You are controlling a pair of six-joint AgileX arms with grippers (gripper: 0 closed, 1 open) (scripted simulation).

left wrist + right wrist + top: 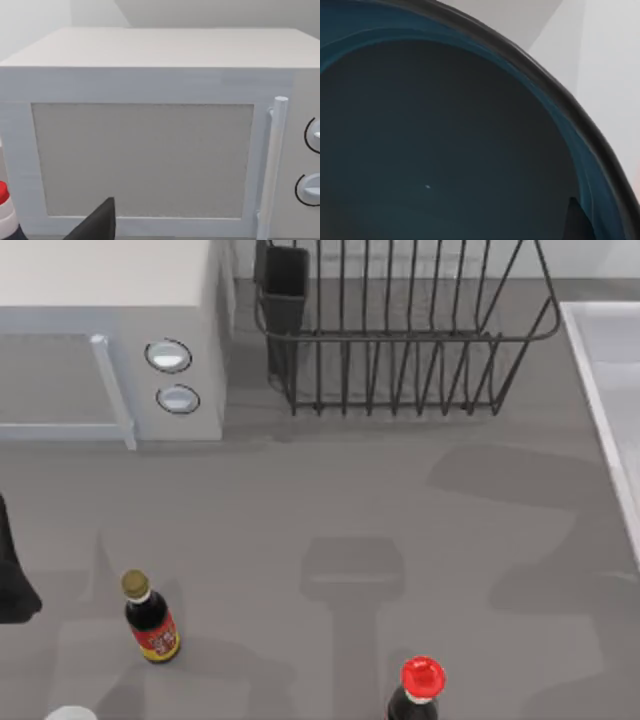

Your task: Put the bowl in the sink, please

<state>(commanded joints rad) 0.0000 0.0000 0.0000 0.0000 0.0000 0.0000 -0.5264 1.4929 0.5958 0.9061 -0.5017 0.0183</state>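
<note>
No legible text anywhere

A smooth, matt grey table top (300, 510) is seen carrying a boxy white microwave (110, 330) with a satin, plastic-looking shell, two glossy round knobs (168, 356) and a smooth pale bar handle (112, 390); its door panel (142, 160) appears finely grained and dull. At the far side, a black wire dish rack (400, 340) of thin, semi-matt metal rods is shown. A pale grey-white rectangular sink (610, 390) at the right looks smooth and lightly sheened. Two dark sauce bottles, one gold-capped (150, 618) and one red-capped (418, 692), are rendered glossy. The round blue bowl (445, 140) shows a smooth, glossy glaze.
</note>
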